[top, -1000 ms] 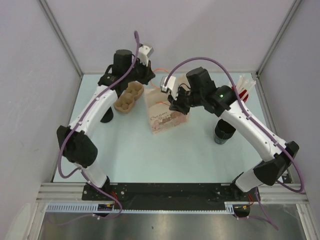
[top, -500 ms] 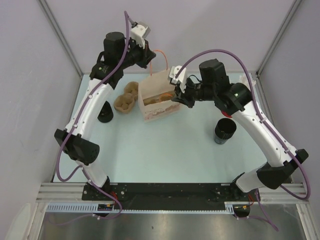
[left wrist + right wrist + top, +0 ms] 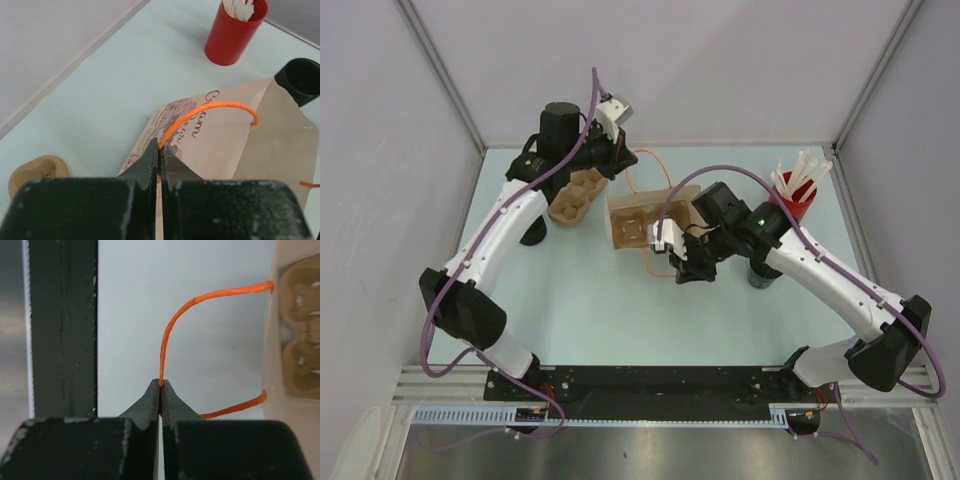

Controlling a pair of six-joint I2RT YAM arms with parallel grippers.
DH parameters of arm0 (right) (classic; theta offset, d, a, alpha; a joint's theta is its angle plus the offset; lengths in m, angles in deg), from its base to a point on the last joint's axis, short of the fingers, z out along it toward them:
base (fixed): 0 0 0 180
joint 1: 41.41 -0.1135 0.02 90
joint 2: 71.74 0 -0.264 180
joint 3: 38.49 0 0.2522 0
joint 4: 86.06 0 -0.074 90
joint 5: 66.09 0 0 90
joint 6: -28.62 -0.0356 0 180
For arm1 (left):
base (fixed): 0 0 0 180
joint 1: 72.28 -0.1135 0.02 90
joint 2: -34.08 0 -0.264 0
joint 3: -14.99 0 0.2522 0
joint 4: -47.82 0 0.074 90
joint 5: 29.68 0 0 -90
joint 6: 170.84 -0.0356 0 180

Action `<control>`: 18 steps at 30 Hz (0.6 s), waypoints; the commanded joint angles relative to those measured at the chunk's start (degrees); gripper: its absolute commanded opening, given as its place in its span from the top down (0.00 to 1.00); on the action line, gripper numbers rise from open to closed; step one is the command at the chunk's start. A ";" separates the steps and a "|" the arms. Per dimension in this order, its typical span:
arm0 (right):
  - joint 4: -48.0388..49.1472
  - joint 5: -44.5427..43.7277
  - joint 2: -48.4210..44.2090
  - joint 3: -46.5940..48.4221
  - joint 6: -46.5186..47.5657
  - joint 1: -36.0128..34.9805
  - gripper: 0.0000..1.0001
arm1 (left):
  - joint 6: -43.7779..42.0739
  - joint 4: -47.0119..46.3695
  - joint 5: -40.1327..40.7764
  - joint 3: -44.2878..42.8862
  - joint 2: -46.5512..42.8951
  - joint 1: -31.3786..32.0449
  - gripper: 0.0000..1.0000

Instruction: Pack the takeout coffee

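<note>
The takeout coffee (image 3: 532,234) stands on the table (image 3: 590,300) at about 9 o'clock from the paper bag (image 3: 215,150). It is half hidden behind the left arm (image 3: 505,225), and neither gripper touches it. A spare moulded tray (image 3: 575,195) lies between it and the bag. The left gripper (image 3: 159,147) is pinched tight on the bag's far orange handle (image 3: 210,107) at 11 o'clock. The right gripper (image 3: 160,385) is pinched just as tight on the near handle (image 3: 175,325) at 6 o'clock. A second ago the bag showed its printed face, then it was lifted. Now it is down again and the right arm (image 3: 820,265) has swung nearer, so the handles pull the mouth wide, with an inner tray (image 3: 638,228) showing. I judge the bag ready, but the coffee is still outside and both grippers are busy, so one must let go to fetch it
</note>
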 commanded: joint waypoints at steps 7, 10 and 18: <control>-6.27 6.51 -8.81 -10.36 6.78 -1.06 1.00 | -4.93 2.80 -11.63 6.17 -13.69 1.56 0.99; -3.73 6.42 -9.96 -14.40 6.34 -1.14 1.00 | -5.99 6.23 -14.17 8.10 -15.10 2.70 0.99; -0.38 5.37 -9.17 -19.06 5.20 -2.02 1.00 | -10.20 10.18 -14.00 13.03 -16.07 7.01 0.98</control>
